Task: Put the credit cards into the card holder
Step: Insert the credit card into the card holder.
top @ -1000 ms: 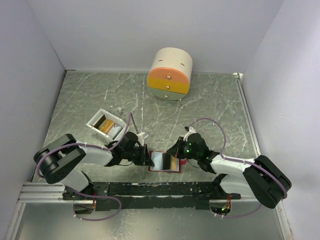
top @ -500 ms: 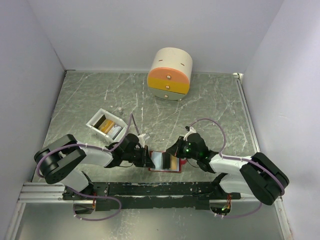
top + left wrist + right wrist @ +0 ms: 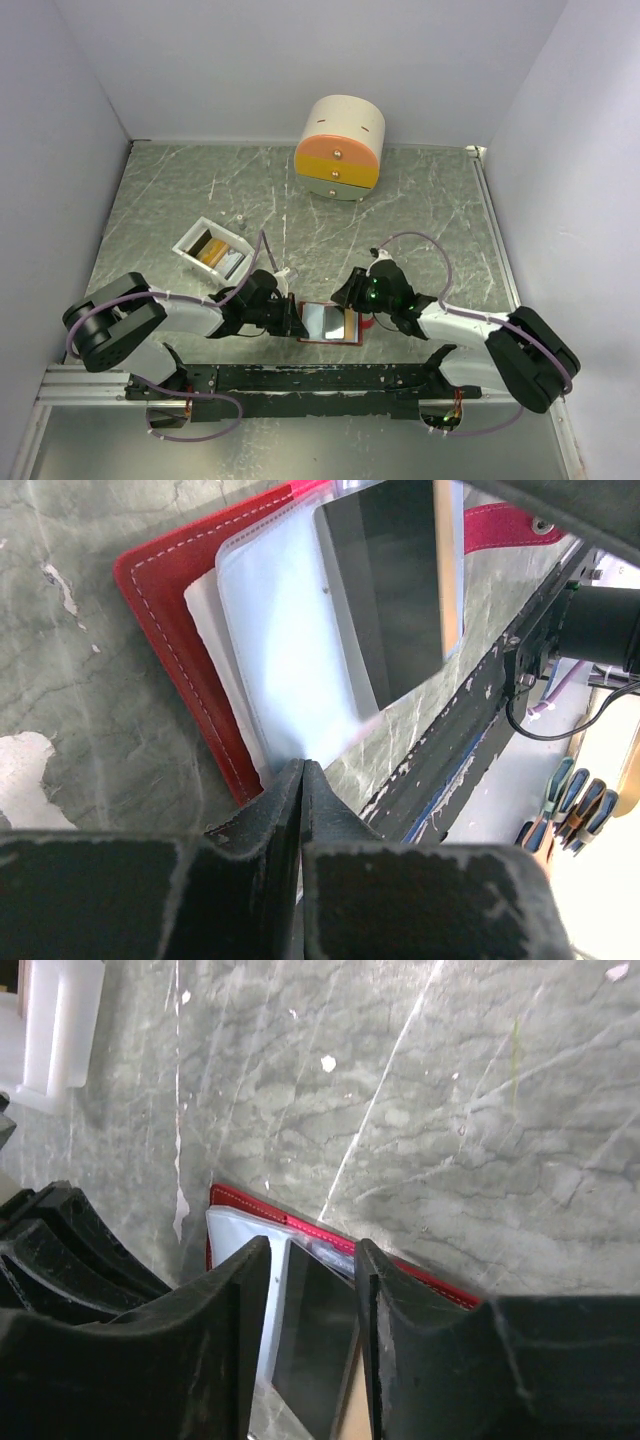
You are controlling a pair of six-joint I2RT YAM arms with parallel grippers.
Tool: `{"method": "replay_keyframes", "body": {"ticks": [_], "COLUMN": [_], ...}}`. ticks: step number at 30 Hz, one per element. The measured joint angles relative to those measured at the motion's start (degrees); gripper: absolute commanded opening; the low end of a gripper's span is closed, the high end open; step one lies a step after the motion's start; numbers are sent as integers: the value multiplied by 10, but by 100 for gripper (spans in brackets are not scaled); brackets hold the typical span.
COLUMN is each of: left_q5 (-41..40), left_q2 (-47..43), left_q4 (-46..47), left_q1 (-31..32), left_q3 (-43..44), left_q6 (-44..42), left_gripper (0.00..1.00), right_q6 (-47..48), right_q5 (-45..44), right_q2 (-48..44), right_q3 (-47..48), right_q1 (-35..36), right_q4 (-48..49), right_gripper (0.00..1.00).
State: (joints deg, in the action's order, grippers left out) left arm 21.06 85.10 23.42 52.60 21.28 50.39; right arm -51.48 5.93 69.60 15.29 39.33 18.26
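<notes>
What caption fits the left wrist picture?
Shut left gripper at the edge of the open red card holder, a dark card in its sleeve.

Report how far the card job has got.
Done: one dark card sits in a clear sleeve of the open card holder. In hand: left claw is shut on the sleeve edge, right claw open over that card. Left: the cards in the white tray, orange one included.

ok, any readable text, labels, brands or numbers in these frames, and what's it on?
None legible in any view.
card holder: plain red cover and pale sleeves, no print visible.
dark card in its sleeve: visible face blank.
drawer box: no label visible.
cards in the white tray: too small to read.
</notes>
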Motion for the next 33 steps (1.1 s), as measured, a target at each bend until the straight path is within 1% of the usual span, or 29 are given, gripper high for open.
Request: {"method": "replay_keyframes", "body": {"ticks": [3, 7, 12, 15, 18, 22, 25, 27, 30, 33], "left_q5": [-2, -2, -2, -2, -2, -2, -3, -3, -5, -6], "left_q2": [-2, -2, -2, -1, -1, -1, -2, -2, -4, -5], "left_q4": [-3, -3, -4, -4, -4, -4, -5, -5, -9, -10], "left_q1": [0, 0, 0, 0, 0, 1, 1, 1, 2, 2], "left_q3": [0, 0, 0, 0, 0, 0, 0, 0, 0, 1], "left_q6": [0, 0, 0, 0, 0, 0, 0, 0, 0, 0], "left_gripper": [14, 16, 16, 16, 16, 15, 15, 15, 15, 15], "right_q6": [13, 23, 22, 18, 12, 9, 10, 11, 7, -9], "right_q5": [-17, -26, -21, -15, -7, -5, -19, -30, -40, -44], "right_q2": [-18, -38, -56, -58, -58, -58, -59, -61, -70, -75], "right_q3": [29, 50, 51, 51, 50, 52, 70, 92, 113, 117], "right_q1": [-1, 0, 3, 6, 10, 13, 14, 16, 21, 33], "right_q4": [-64, -141, -199, -208, -210, -217, -249, -276, -298, -305], "right_gripper": [45, 42, 33, 31, 31, 37, 42, 44, 44, 42]}}
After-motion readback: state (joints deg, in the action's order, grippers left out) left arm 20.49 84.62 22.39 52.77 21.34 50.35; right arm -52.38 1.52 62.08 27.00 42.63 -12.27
